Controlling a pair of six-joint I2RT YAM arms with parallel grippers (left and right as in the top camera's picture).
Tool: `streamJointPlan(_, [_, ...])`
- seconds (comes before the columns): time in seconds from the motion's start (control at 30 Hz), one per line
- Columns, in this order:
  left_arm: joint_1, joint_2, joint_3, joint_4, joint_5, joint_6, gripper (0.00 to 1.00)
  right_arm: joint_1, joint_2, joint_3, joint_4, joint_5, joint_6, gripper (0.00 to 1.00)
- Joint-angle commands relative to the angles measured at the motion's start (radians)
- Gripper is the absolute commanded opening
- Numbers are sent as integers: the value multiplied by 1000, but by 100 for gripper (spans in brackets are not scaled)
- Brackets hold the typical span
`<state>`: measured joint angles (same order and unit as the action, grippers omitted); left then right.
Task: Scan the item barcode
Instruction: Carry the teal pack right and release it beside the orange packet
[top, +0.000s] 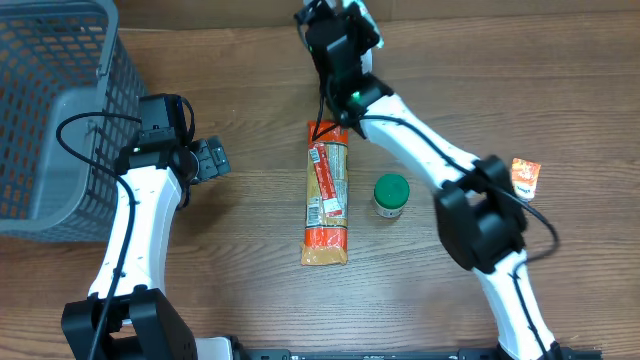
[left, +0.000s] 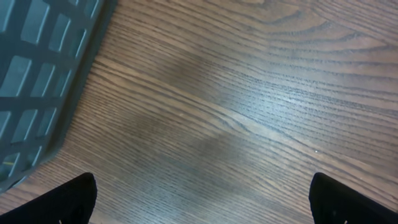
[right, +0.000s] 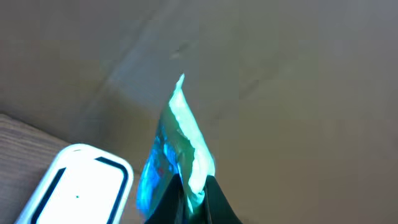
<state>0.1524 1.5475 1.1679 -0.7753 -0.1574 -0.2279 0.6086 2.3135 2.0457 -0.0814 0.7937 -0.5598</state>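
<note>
Right gripper (right: 191, 202) extended far forward, jaws pinching teal packet (right: 180, 140) beside white scanner (right: 78, 190); left gripper (top: 212, 158) by basket (top: 50, 120), jaws wide.

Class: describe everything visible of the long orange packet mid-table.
The long orange plastic packet lies flat on the wooden table, lengthwise front to back, with a red-and-white printed label facing up. Its far end sits under the right arm; contact there is unclear. A green-lidded jar stands beside it, apart.
</note>
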Motion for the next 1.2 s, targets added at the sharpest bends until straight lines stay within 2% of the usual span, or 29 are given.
streamJointPlan(0.0, [-2, -17, 15, 1, 1, 22, 100, -14, -220, 23, -167, 25, 236, 3])
streamJointPlan(0.13, [-2, -17, 15, 1, 1, 22, 100, -59, -304, 23, -495, 10, 390, 3])
streamJointPlan(0.17, [-2, -17, 15, 1, 1, 22, 100, -98, -327, 23, -690, -43, 478, 3])
streamJointPlan(0.23, [-2, -17, 15, 1, 1, 22, 100, -145, -333, 23, -863, -140, 556, 3])
streamJointPlan(0.33, [-2, -17, 15, 1, 1, 22, 100, -240, -327, 13, -1080, -377, 636, 4])
streamJointPlan(0.43, [-2, -17, 15, 2, 1, 22, 100, -354, -320, -28, -1197, -654, 639, 4])
streamJointPlan(0.53, [-2, -17, 15, 1, 1, 22, 100, -455, -320, -92, -1252, -823, 639, 4])
streamJointPlan(0.6, [-2, -17, 15, 1, 1, 22, 100, -504, -320, -130, -1277, -865, 639, 4])
streamJointPlan(0.8, [-2, -17, 15, 1, 1, 22, 100, -597, -320, -289, -1268, -875, 596, 4])
streamJointPlan(1.03, [-2, -17, 15, 1, 1, 22, 100, -603, -320, -424, -1180, -874, 558, 5])
streamJointPlan(1.07, [-2, -17, 15, 1, 1, 22, 100, -603, -320, -432, -1173, -874, 559, 9])
streamJointPlan(1.1, [-2, -17, 15, 1, 1, 22, 100, -603, -320, -439, -1169, -874, 559, 20])
streamJointPlan(1.17, [-2, -17, 15, 2, 1, 22, 100, -603, -320, -441, -1169, -874, 559, 35])
